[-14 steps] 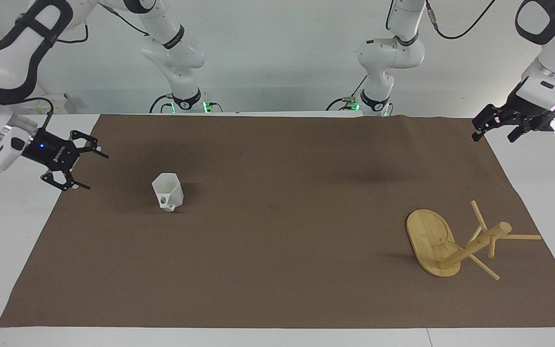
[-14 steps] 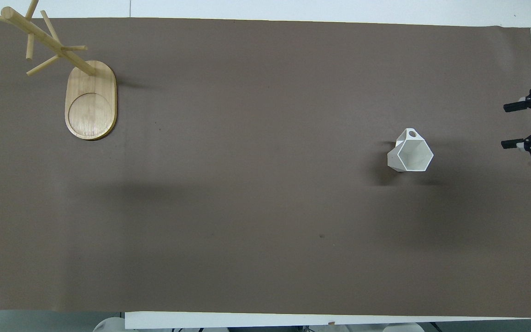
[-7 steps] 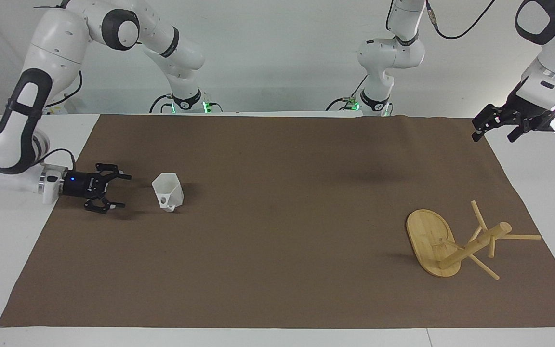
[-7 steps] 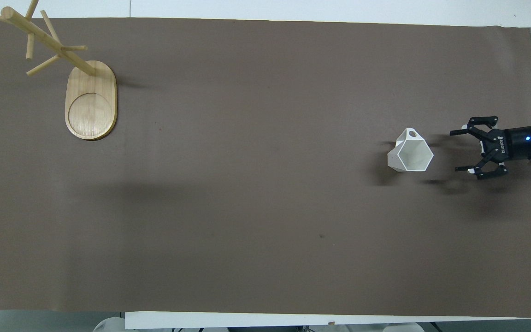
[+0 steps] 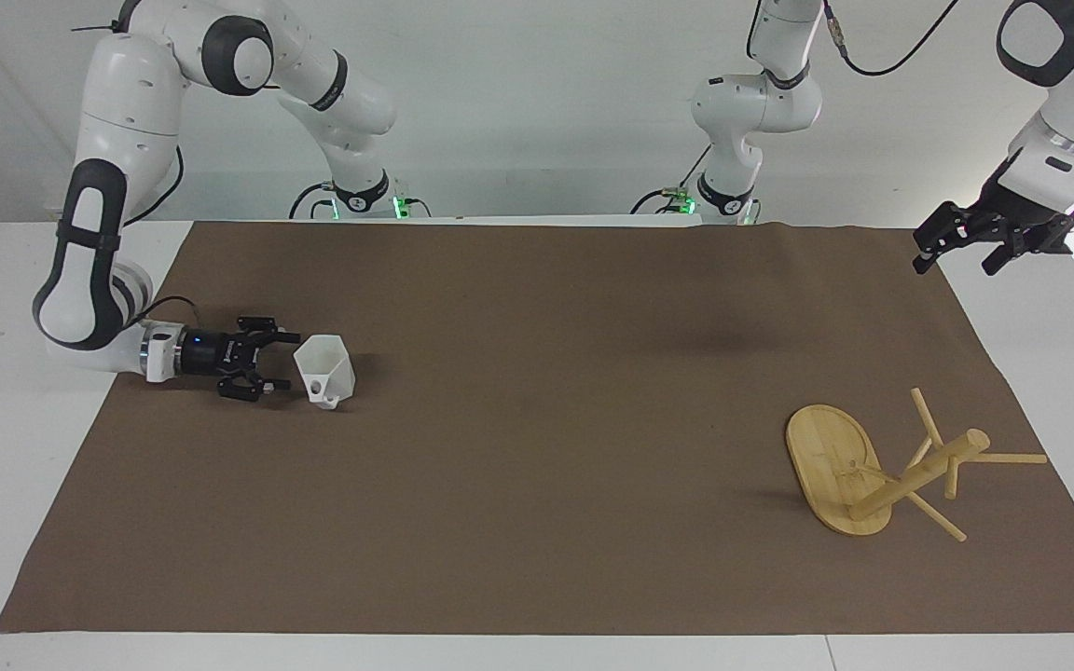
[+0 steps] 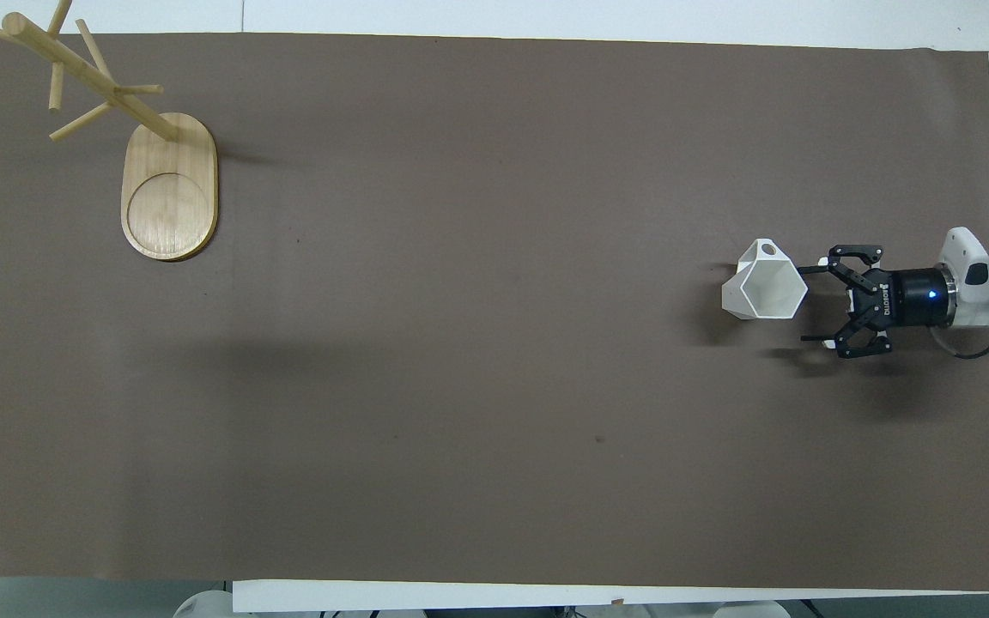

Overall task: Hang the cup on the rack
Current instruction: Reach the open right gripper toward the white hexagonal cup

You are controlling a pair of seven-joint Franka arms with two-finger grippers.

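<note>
We count one cup [image 5: 323, 371] | one rack [image 5: 882, 466], cup's 3 o'clock | right gripper [image 5: 282, 366] spread wide, holding nothing, perhaps touching cup | left gripper [image 5: 957, 249] waits, seemingly parted.

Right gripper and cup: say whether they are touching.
Cannot tell. In the overhead view the open right gripper has one fingertip at the cup rim, with no plain gap or contact. The facing view shows the fingers level with the cup wall, equally unclear.

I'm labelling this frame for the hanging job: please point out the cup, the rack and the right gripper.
cup [image 5: 324, 366]: facing view, on its faceted side wall.
rack [image 5: 826, 452]: facing view, on the bare oval base.
right gripper [image 5: 287, 370]: facing view, midway between its open fingertips, beside the cup.
</note>
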